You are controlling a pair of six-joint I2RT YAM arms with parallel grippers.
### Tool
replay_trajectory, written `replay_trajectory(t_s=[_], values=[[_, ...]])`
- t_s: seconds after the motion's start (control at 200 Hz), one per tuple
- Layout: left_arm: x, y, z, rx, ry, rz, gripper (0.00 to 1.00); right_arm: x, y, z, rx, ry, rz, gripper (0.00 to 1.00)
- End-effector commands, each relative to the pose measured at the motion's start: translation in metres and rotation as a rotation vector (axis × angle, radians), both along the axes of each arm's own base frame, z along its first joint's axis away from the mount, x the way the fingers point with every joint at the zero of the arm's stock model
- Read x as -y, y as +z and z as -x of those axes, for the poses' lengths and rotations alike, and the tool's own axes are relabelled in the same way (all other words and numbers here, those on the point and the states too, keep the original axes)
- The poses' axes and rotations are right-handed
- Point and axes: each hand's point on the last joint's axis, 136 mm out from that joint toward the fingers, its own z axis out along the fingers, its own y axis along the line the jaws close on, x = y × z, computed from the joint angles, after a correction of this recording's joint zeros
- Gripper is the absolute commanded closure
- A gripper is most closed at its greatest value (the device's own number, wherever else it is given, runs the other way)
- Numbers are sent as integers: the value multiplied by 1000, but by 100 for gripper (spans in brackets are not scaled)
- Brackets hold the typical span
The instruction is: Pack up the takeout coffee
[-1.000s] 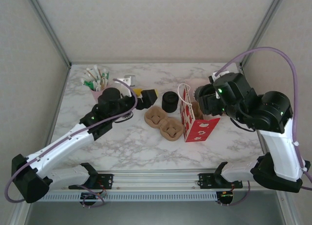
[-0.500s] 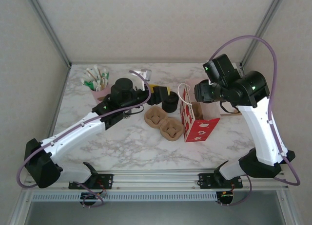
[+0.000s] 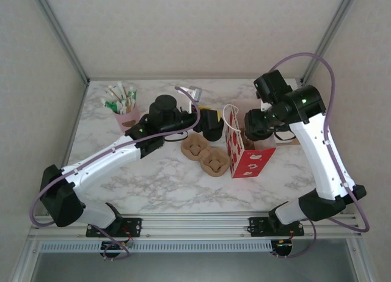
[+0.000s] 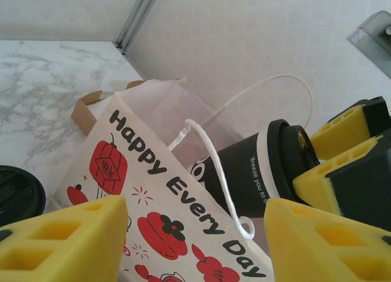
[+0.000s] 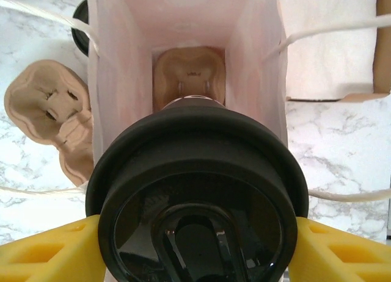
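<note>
**Cup held over the open bag, not yet lowered**

Right wrist view: your right gripper [image 5: 194, 250] pinches the takeout coffee [image 5: 195, 190] with one yellow pad on each side of the black lid. The lid sits low and centre in the frame. Beyond it is the open mouth of the paper bag [image 5: 116, 80], and a moulded pulp cup carrier [image 5: 188, 74] lies on the bag floor. The cup lines up with that carrier, so the hold looks chosen for a straight drop into a well. The side grip also leaves the cup's base free to seat.

Left wrist view: your left gripper [image 4: 195, 233] has its jaws spread, with a pad in each lower corner of the frame and nothing between them. It faces the printed "Happy Every Day" side of the bag, close to the white cord handle [image 4: 214, 166]. I cannot tell whether it touches the bag. My reading is that it is there to steady the bag wall or hold the mouth open.

Top view: the bag stands at centre right, and one spare pulp carrier lies just to its left.

Risks: the cord handle crosses near the cup's path and could snag it. The bag is light and could tip if it is nudged.
</note>
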Motion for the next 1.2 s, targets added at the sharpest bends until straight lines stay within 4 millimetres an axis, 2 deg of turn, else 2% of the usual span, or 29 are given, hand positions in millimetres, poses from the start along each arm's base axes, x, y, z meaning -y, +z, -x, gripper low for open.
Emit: replay_trajectory(t_s=[0.0,0.32,0.631,0.756,0.951,1.197], values=[[12,18,5,43,-56,30,44,18,-21,41,-210,5,78,30],[15,9,7,40,-73,8,66,17,-39,36,-283,-2,114,30],[17,9,9,45,-91,8,75,22,-48,33,-322,-30,130,30],[17,10,12,48,-101,11,73,20,-53,30,-343,-27,134,30],[12,22,18,74,-105,27,58,16,-60,27,-372,-22,129,31],[14,28,22,85,-124,38,49,12,-69,29,-406,-15,122,31]])
